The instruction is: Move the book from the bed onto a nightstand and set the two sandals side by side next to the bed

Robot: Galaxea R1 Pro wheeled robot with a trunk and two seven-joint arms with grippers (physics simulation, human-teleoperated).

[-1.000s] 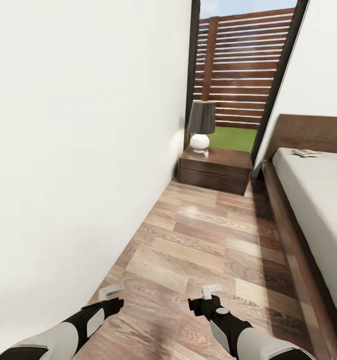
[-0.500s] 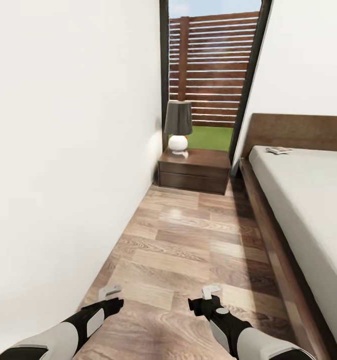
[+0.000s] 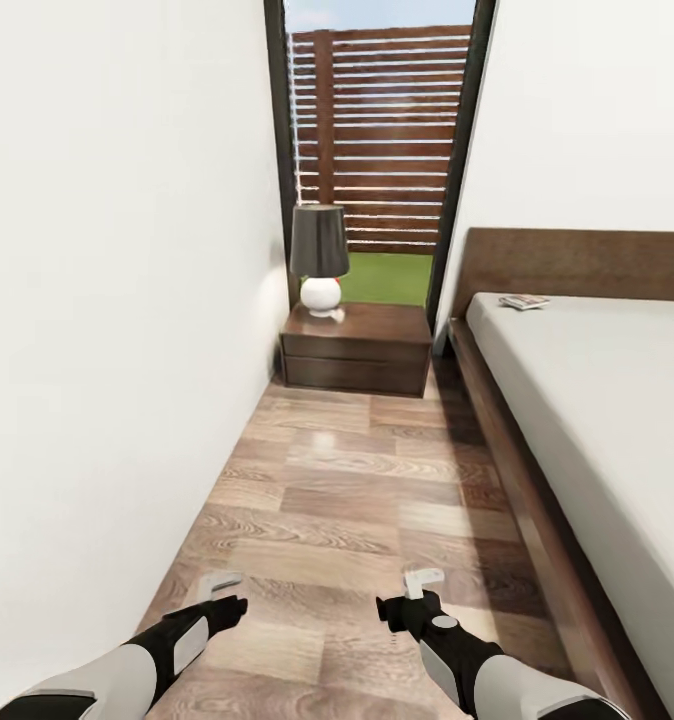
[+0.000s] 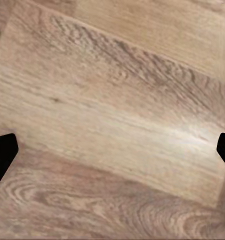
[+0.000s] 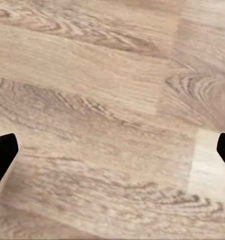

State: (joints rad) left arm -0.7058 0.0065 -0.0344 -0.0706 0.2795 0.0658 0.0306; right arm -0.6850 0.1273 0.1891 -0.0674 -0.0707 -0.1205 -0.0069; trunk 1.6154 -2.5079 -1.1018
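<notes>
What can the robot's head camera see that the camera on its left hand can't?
The head camera sees the room: the bed with the book lying near its headboard, the nightstand with a lamp on it, a tall window, the white wall, and both arms, with the left gripper and right gripper held low.

The left wrist camera sees a close-up of the wood grain between the wide-apart dark fingertips.

Both see the wood-plank floor.
</notes>
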